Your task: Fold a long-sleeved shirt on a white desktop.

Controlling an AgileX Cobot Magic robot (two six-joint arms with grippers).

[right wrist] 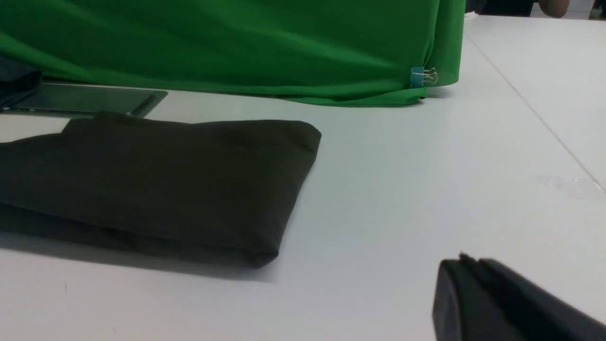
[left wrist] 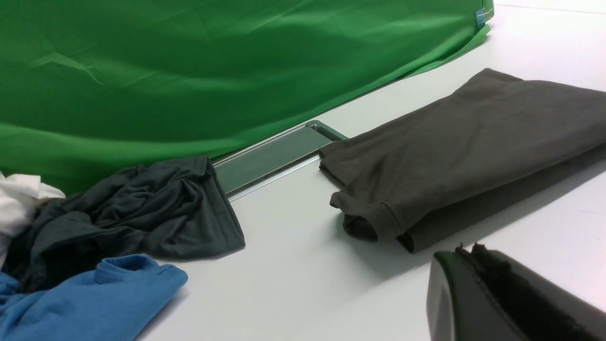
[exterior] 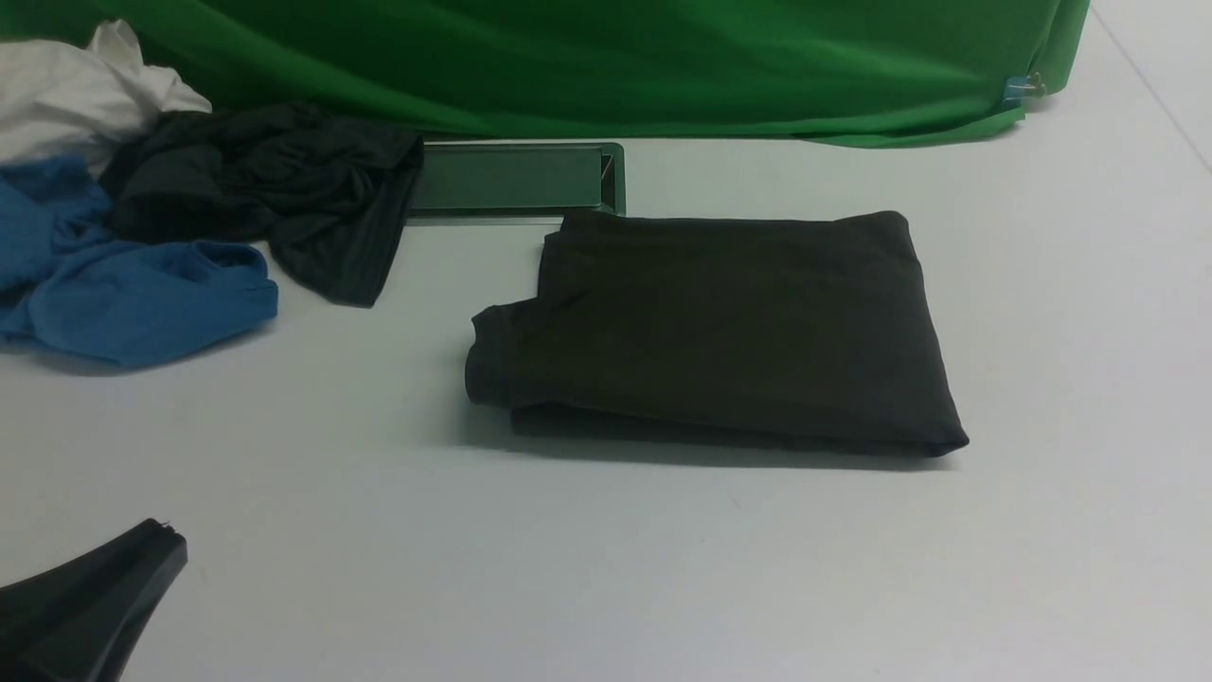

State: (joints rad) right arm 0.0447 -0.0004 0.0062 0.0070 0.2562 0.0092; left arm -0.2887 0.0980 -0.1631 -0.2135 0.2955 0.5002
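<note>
While both end effectors, left (exterior: pixel 166 530) and right (right wrist: pixel 461 265), sit closed and empty, the long-sleeved shirt (exterior: pixel 720 327) lies folded well apart.

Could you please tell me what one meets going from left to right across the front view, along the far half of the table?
Blue garment → crumpled black garment → grey hatch → folded long-sleeved shirt → bare white desktop.

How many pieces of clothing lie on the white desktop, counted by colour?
Dark charcoal, folded: 1, the long-sleeved shirt
Greenish-black, crumpled: 1, the smaller garment
Blue: 1, the blue garment
White: 1, the white cloth
Total: 4 pieces on the white desktop
</note>
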